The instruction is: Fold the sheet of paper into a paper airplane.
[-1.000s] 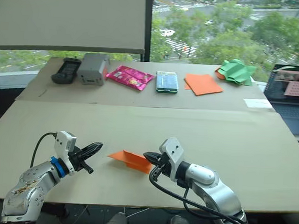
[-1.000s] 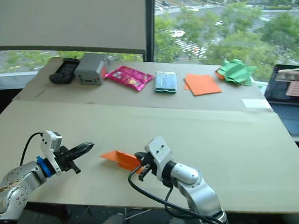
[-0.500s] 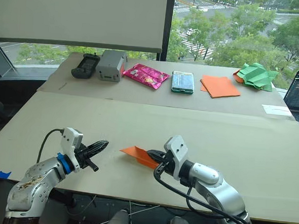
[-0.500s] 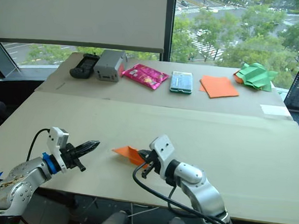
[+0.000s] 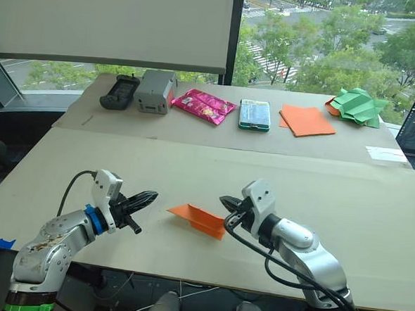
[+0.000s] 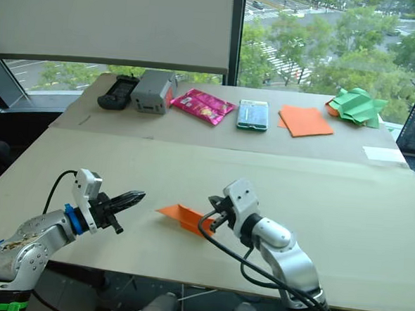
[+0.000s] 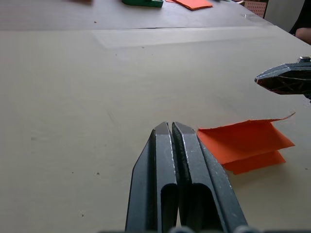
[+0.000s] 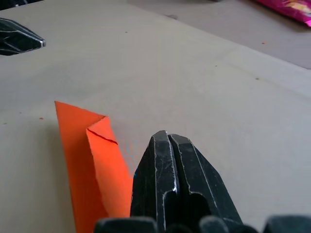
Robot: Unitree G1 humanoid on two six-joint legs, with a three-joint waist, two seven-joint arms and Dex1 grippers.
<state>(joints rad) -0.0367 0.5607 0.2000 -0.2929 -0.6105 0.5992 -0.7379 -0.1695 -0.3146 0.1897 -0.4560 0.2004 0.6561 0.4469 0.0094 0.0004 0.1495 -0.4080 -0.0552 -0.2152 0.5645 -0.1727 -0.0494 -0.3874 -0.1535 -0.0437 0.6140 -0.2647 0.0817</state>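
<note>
Low in the frame's centre, the paper airplane (image 5: pixel 199 219) lies on a beige table (image 5: pixel 332 198) between the left gripper (image 5: pixel 148 196) and right gripper (image 5: pixel 226 201), both pinched closed, empty; windows fill the top.

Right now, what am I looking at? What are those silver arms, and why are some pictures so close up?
Those are a robot's two arms. Two pictures come from cameras in its head, looking down at the table. The two close-up ones come from little cameras on its wrists, looking along its black fingers. The left gripper and the right gripper are both closed and hold nothing. Between them lies the paper airplane, folded from orange paper. At the far side sit a stack of orange sheets, crumpled green paper and a pink packet.
</note>
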